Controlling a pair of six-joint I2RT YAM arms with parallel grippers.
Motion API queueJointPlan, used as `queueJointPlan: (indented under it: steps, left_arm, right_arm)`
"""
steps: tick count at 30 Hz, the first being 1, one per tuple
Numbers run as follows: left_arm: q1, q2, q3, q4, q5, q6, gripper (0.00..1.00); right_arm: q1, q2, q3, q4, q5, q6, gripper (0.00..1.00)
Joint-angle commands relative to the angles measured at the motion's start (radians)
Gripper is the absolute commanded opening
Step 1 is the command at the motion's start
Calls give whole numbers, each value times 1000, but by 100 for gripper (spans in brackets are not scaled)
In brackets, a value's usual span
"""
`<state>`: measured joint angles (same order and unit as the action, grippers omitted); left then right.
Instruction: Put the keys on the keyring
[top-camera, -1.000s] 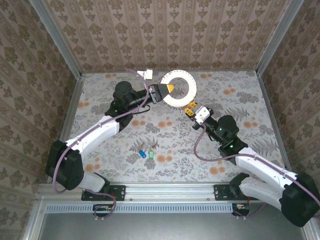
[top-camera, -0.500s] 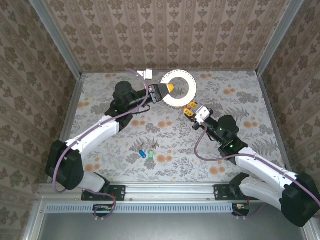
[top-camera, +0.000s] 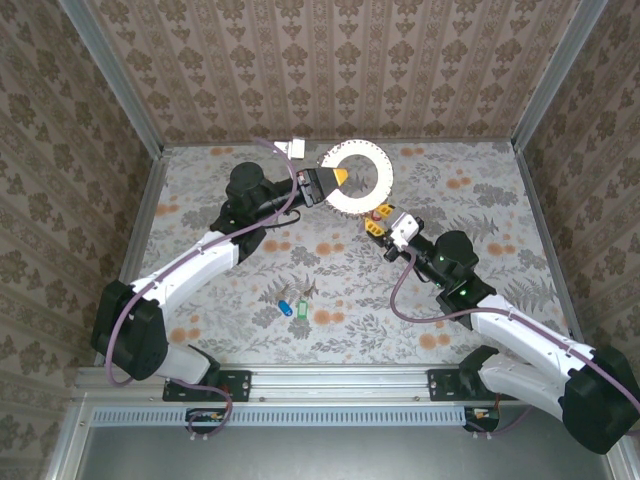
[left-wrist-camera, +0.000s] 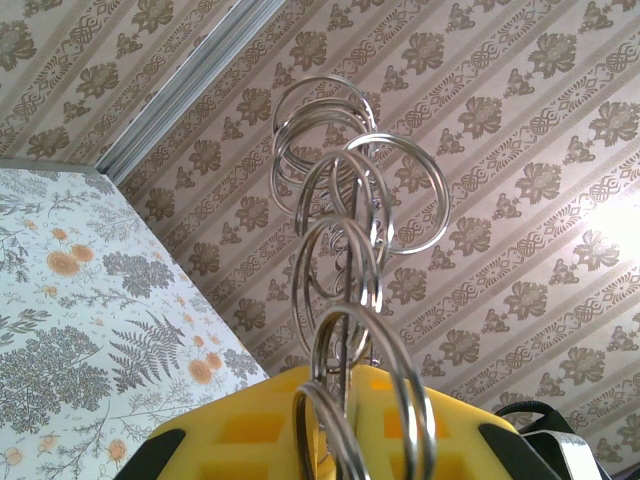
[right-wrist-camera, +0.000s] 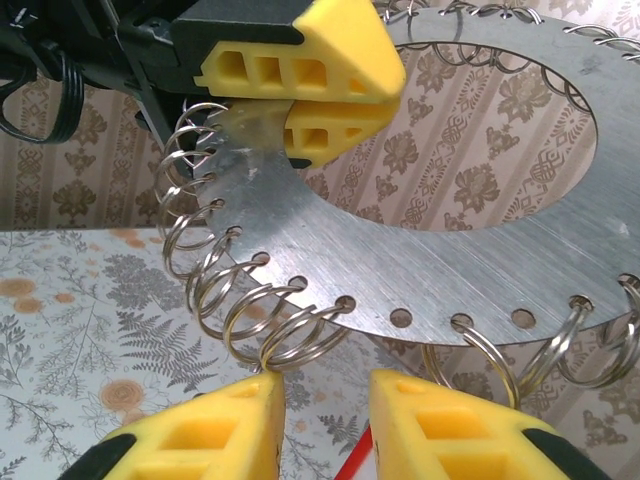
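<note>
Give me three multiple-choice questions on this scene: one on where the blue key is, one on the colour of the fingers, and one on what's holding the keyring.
1. Where is the blue key? A on the table; B on the keyring; C in the right fingers.
2. What colour are the fingers? A green; B yellow; C blue.
3. The keyring is: A flat on the table; B clamped in the left fingers; C loose beside the blue key.

Answers:
1 A, the blue key lies on the table.
2 B, both the left fingers and the right fingers are yellow.
3 B, the left fingers pinch the keyring's rim.
</note>
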<state>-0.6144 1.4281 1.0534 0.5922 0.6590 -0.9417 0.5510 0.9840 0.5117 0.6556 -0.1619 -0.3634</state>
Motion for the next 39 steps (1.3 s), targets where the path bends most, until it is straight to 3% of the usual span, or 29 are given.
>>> queueJointPlan:
  steps: [1, 8, 21, 29, 39]
  left_arm:
    - [2, 4, 4, 66, 12, -8, 0]
    - [2, 5, 0, 67, 8, -10, 0]
    - [2, 9, 1, 69, 0, -13, 0]
    - [2, 9, 0, 70, -3, -13, 0]
    - [2, 9, -3, 75, -6, -18, 0]
  right_arm:
    - [6, 7, 29, 45, -17, 17, 30]
    - [6, 13, 40, 64, -6, 32, 27]
    - [13, 26, 38, 67, -14, 29, 36]
    - [15, 31, 33, 94, 49, 29, 22]
    - [18, 36, 18, 100, 85, 29, 19]
